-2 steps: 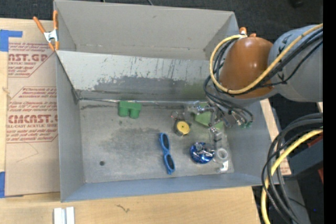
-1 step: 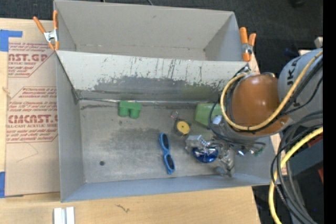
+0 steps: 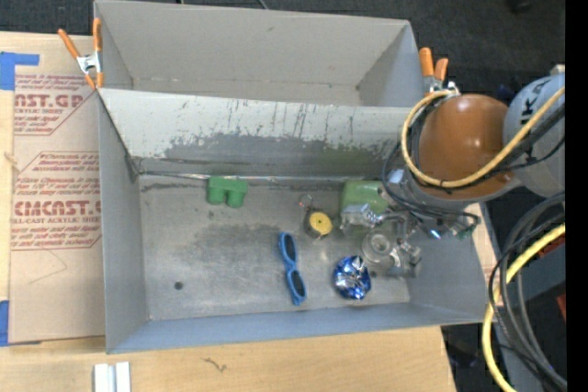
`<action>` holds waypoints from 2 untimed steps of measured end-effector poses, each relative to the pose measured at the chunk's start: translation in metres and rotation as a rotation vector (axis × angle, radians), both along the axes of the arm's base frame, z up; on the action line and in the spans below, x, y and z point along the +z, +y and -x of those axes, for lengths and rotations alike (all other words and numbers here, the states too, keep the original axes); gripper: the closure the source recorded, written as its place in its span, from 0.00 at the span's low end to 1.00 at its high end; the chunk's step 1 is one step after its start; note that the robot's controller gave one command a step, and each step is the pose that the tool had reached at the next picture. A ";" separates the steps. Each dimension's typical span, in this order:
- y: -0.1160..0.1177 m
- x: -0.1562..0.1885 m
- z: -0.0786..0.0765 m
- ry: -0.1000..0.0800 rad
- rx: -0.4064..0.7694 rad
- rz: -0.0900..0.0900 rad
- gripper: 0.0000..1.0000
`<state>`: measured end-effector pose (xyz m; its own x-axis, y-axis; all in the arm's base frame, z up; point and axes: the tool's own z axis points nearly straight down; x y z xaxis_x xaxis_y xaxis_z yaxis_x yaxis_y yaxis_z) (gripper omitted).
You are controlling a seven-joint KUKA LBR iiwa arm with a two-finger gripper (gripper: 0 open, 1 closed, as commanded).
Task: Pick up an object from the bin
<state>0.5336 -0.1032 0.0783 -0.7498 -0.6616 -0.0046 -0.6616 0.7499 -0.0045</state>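
A pale green block (image 3: 358,194) lies at the right end of the bin (image 3: 184,289), by the back wall, just beside the jaws; a shiny blue ball (image 3: 352,278) lies near the front wall, close to their left; whether the jaws are released or clenched cannot be told; further left lie a yellow disc (image 3: 319,224) and blue sunglasses (image 3: 292,267); a darker green block (image 3: 226,191) sits well apart.

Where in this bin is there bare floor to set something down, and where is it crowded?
Bare floor fills the left half, between the green block and the blue sunglasses. Crowded on the right: yellow disc, pale green piece and shiny blue ball cluster by the hand.
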 end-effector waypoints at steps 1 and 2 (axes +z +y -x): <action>0.002 -0.001 0.003 0.007 0.003 -0.002 1.00; 0.014 0.111 0.037 0.000 0.215 0.001 1.00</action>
<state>0.4968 -0.0895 0.1893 -0.5918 -0.8061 -0.0039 -0.8061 0.5918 -0.0048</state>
